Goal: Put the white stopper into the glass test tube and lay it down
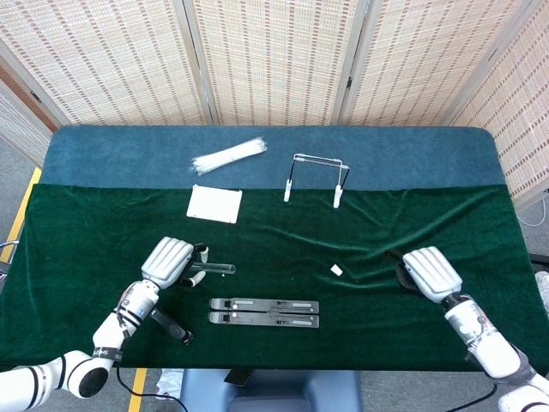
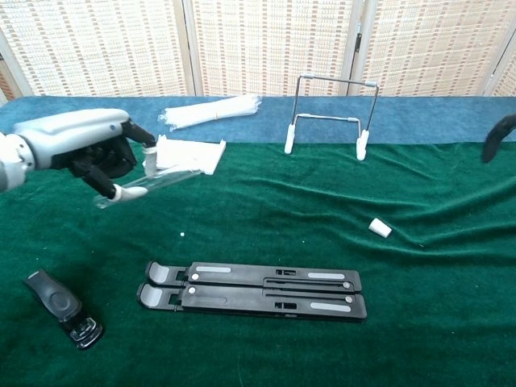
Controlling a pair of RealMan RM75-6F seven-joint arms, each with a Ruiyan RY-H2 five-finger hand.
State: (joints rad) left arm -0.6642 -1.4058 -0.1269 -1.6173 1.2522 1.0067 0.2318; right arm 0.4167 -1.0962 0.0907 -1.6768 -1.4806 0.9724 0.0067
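My left hand holds the clear glass test tube above the green cloth at the left, pinched near its left end and pointing right. The small white stopper lies on the cloth right of centre, untouched. My right hand hovers over the cloth to the right of the stopper with nothing in it; in the chest view only dark fingertips show at the right edge.
A black folded stand lies near the front edge. A white pad, a bundle of white sticks and a wire rack sit further back. A small black object lies front left.
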